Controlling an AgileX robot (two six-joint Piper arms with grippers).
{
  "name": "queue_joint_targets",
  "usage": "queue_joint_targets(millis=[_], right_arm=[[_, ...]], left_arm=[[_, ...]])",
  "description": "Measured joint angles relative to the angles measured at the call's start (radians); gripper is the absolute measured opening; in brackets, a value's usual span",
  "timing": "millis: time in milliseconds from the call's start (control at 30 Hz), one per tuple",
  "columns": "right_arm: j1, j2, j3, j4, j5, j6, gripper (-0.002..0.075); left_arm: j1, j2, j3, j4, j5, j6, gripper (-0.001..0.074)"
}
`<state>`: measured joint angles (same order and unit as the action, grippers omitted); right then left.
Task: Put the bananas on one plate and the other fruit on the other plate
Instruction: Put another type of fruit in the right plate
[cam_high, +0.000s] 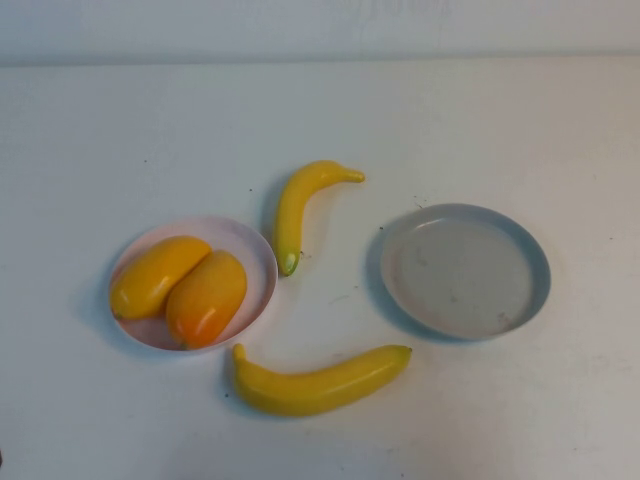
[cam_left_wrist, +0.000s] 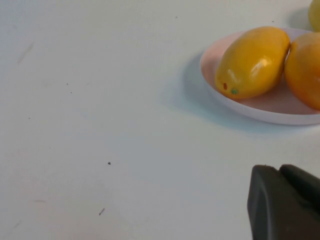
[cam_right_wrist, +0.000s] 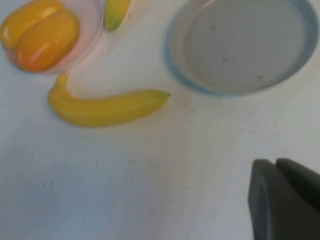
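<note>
A: Plates, counted?
B: Two on the white table (cam_high: 90, 130). Round grey-blue plate (cam_high: 530, 262) on the right, bare. Round pale pink plate (cam_high: 252, 250) on the left, holding two plump orange-yellow mango-like fruits (cam_high: 205, 297), touching.
A: Bananas?
B: Two, both on the table. Longer curved yellow plastic banana (cam_high: 320, 382) nearest us; shorter banana (cam_high: 298, 203) just beside the pink plate.
A: Grippers?
B: Left gripper (cam_left_wrist: 285, 205) low, near the pink plate; right gripper (cam_right_wrist: 285, 200) over bare table. Fingers: both pairs shut, empty.
</note>
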<state>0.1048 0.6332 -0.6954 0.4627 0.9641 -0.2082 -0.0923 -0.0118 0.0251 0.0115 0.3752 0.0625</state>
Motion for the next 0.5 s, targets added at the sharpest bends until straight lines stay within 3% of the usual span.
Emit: queue_joint_targets(millis=[200,500], right_arm=[[0.082,0.193,-0.035,0.048,-0.003,-0.196,-0.0015],[0.426,0.501,-0.177,-0.121,-0.031,-0.363,-0.0015]], left_arm=[[0.0,0.0,0.0,0.0,0.0,0.0,-0.0004],[0.0,0.0,0.0,0.001,0.0,0.0,-0.0004]])
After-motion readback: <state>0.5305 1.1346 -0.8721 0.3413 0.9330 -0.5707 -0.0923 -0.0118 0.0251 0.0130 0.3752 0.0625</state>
